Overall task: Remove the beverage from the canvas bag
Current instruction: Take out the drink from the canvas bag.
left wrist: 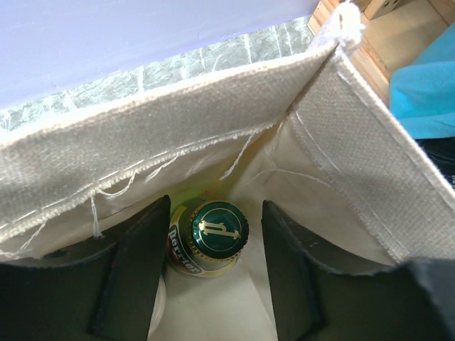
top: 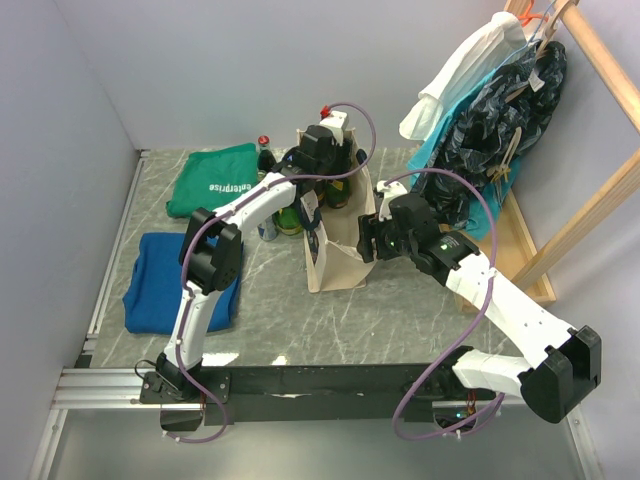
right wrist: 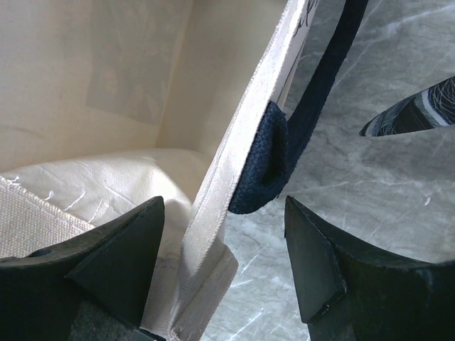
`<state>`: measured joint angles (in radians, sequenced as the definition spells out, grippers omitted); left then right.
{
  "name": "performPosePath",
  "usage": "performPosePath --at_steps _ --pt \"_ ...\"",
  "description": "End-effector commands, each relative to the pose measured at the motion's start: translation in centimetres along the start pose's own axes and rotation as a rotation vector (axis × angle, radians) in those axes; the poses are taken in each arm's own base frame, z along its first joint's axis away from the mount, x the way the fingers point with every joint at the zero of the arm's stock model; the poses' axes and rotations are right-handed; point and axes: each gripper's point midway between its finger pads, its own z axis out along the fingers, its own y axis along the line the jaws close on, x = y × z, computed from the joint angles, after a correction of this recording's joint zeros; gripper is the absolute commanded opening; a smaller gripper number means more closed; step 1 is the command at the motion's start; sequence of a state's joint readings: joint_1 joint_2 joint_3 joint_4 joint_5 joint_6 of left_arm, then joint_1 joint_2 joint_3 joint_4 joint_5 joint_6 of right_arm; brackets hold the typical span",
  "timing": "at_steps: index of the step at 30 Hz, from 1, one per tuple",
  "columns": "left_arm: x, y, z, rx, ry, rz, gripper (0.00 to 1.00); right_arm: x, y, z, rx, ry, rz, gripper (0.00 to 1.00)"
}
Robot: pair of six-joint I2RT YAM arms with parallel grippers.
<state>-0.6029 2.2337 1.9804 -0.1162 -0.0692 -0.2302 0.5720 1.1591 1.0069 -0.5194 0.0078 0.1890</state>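
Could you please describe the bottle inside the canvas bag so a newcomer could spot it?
Find the cream canvas bag standing mid-table. Inside it, between the left fingers, stands a bottle. Unlike the red-capped bottle outside, its cap is green with a gold emblem.

2 white arms w/ blk joints, purple cables, blk wedge end effector fingers
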Motion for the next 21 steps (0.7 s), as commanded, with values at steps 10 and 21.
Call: performPosePath --at_steps 10,21 --pt "-4.5 -0.7 -2.1 0.010 -0.109 -0.009 0.41 0.7 0.0 -0.2 0.000 0.014 -0.020 0.74" --pt "-5.1 -1.1 -2.3 0.029 -0.109 -0.004 0.06 0.8 0.0 -0.2 0.003 0.018 -0.018 0.74"
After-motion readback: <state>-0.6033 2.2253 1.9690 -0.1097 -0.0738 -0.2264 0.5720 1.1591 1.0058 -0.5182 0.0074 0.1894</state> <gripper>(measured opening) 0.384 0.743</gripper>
